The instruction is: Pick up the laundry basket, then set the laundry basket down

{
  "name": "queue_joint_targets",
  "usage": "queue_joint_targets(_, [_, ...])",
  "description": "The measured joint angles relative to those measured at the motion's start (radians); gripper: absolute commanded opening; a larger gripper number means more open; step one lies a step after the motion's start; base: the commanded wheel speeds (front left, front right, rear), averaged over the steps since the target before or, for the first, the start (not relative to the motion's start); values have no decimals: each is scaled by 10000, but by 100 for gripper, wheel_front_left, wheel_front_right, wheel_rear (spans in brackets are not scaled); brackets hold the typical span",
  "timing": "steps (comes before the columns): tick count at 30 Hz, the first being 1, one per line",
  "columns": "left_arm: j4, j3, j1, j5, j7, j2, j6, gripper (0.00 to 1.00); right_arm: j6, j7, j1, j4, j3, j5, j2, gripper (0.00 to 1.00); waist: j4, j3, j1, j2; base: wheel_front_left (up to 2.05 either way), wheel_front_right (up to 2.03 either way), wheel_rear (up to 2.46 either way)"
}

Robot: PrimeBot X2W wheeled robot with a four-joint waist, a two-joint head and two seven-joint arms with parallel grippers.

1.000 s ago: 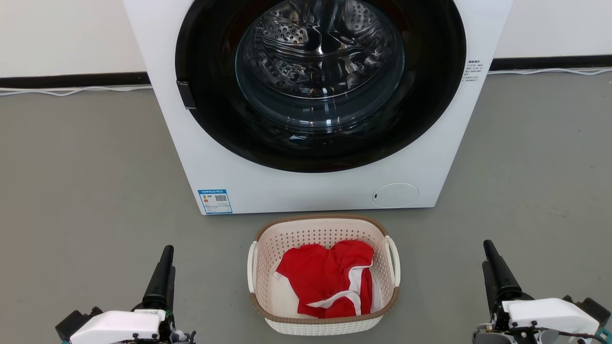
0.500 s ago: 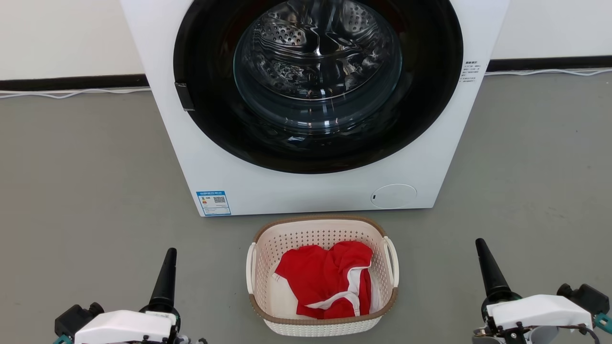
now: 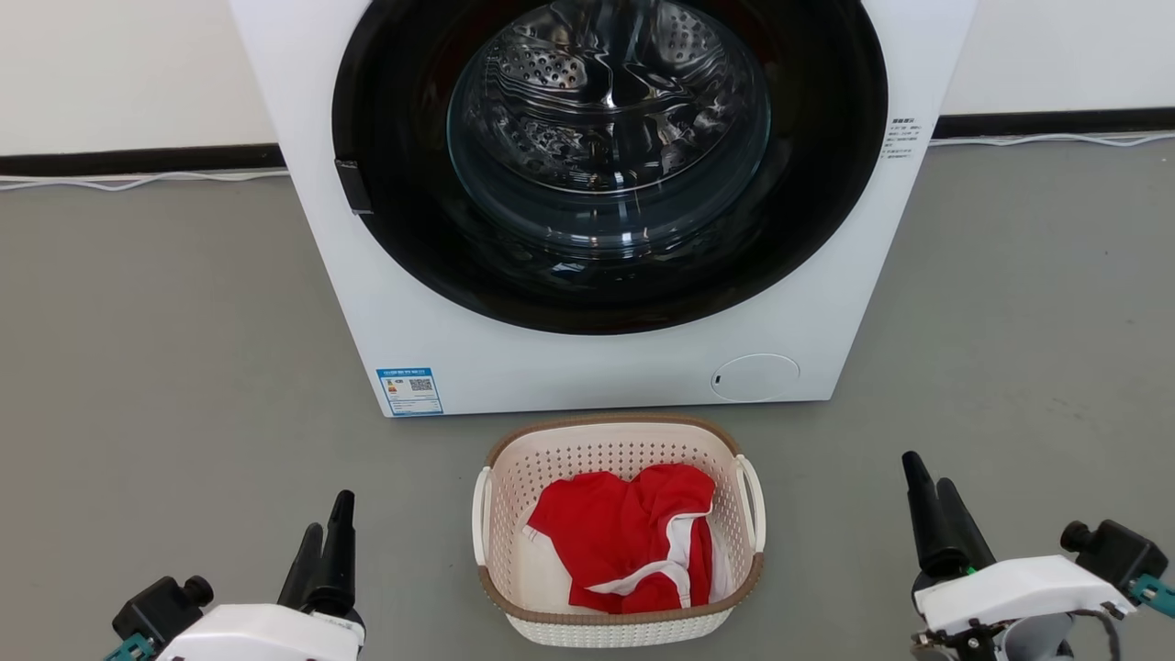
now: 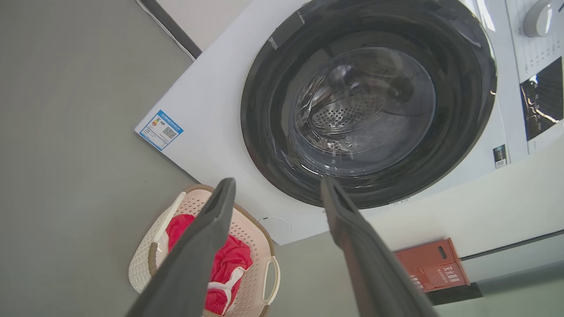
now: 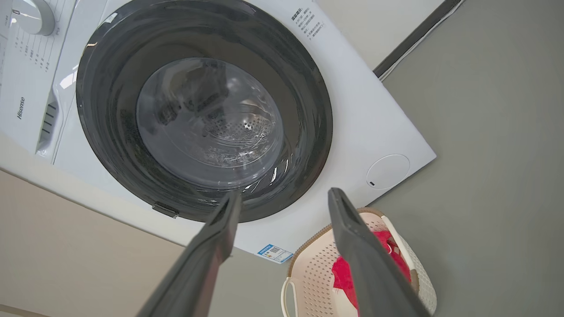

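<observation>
The laundry basket (image 3: pixel 621 617), cream-white and perforated with a brown rim and white loop handles, stands on the grey floor in front of the washing machine, holding a red garment (image 3: pixel 624 532). Well to its left, my left gripper (image 3: pixel 328 531) is open and empty. My right gripper (image 3: pixel 925 470) is open and empty well to the basket's right. In the left wrist view the laundry basket (image 4: pixel 251 229) lies low behind the left gripper (image 4: pixel 278 187). In the right wrist view the laundry basket (image 5: pixel 310 264) sits at the bottom, partly hidden by a finger of the right gripper (image 5: pixel 284 196).
The white washing machine (image 3: pixel 431 303) stands just behind the basket, its round dark door shut. A white cable (image 3: pixel 138 177) runs along the wall base. A red-brown box (image 4: pixel 434 264) stands by the wall beyond the machine. Grey floor stretches on both sides.
Both wrists have rolled: each gripper showed one finger in the head view before and now shows two. The left gripper has dropped lower, the right has risen slightly. The basket has not moved.
</observation>
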Motion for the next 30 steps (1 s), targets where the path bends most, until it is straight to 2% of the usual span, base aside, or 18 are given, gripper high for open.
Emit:
queue_joint_targets(16, [-272,-13,221,3001,-499,98,92,100,0,-512,-200,253,343,-2178,-119,100,4,19,0,0,0,0,0])
queue_joint_targets(30, [-491,-100,366,4803,-882,213,362,100,2,-909,-201,336,560,-3929,-244,100,-47,37,-1,0,0,0,0])
